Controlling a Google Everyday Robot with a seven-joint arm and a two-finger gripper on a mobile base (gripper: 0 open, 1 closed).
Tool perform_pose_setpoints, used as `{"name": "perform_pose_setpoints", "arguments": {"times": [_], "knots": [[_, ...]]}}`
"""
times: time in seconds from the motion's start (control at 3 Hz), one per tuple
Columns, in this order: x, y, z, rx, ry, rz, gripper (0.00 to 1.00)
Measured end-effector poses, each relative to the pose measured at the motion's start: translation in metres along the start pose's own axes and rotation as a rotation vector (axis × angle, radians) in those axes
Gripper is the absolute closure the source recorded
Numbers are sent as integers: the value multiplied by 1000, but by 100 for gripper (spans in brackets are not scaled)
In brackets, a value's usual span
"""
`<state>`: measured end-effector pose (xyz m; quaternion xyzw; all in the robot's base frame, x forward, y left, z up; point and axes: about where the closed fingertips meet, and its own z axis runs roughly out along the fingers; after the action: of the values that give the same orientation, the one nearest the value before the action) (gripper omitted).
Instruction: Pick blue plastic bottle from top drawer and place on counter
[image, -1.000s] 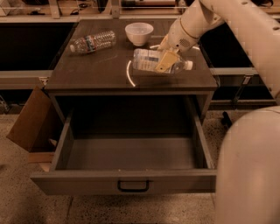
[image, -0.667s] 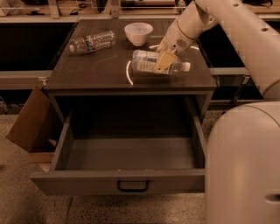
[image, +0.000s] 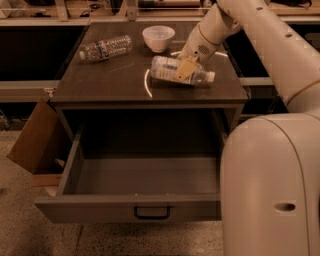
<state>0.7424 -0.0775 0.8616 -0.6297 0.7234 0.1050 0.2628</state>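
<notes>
The blue plastic bottle lies on its side on the right half of the counter, its white cap pointing right. My gripper reaches down from the upper right and is opening around the bottle's middle, with one yellowish finger across its front. The bottle rests at or just above the counter surface. The top drawer is pulled fully open below, and its inside is bare. Its dark pull handle is at the front centre.
A longer ribbed clear bottle lies at the counter's back left. A white bowl stands at the back centre. A cardboard box leans at the cabinet's left. My robot body fills the lower right.
The gripper and the bottle have shifted slightly left and down toward the counter. The drawer, bowl and ribbed bottle have not moved.
</notes>
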Motion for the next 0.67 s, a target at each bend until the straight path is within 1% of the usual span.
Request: {"name": "perform_pose_setpoints", "arguments": {"times": [0.33, 0.67], "knots": [[2, -3, 4, -3, 7, 12, 0], [5, -7, -1, 5, 7, 21, 0]]}}
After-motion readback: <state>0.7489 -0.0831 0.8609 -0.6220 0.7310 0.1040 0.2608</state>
